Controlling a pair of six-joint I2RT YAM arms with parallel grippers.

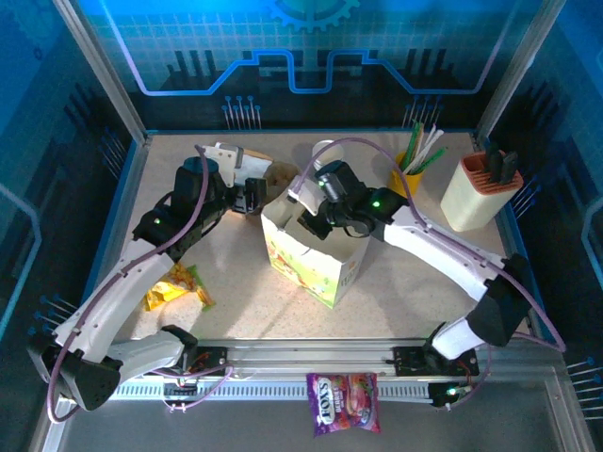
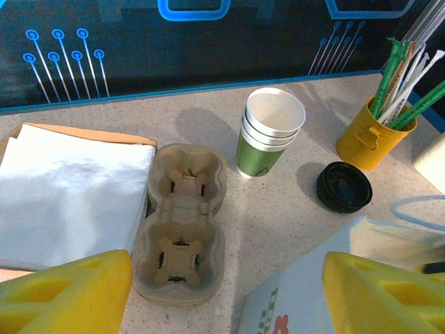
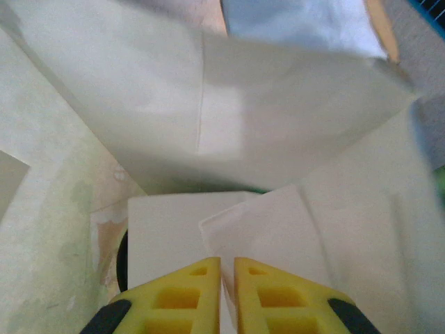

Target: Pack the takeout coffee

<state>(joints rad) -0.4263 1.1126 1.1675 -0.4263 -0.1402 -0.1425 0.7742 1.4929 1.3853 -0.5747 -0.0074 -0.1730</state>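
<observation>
Ahead of the left fingers (image 2: 62, 296) and a little to their right, nested cups (image 2: 268, 132), white above and green below, stand upright and uncovered on the worktop (image 2: 292, 223). One black lid (image 2: 344, 186) lies flat just right of the cups, apart from them. Left fingers: spread wide, holding nothing. A pulp carrier (image 2: 181, 223) with two empty wells lies directly ahead of them, between the napkins (image 2: 69, 195) on its left and the cups. Yellow straw cup (image 2: 375, 136): beyond the lid, far right. Right fingers (image 3: 181, 299): inside the flower-printed bag (image 1: 316, 259), closed to a thin gap above a white napkin, holding nothing. The bag's corner sits beside the right-hand left finger.
</observation>
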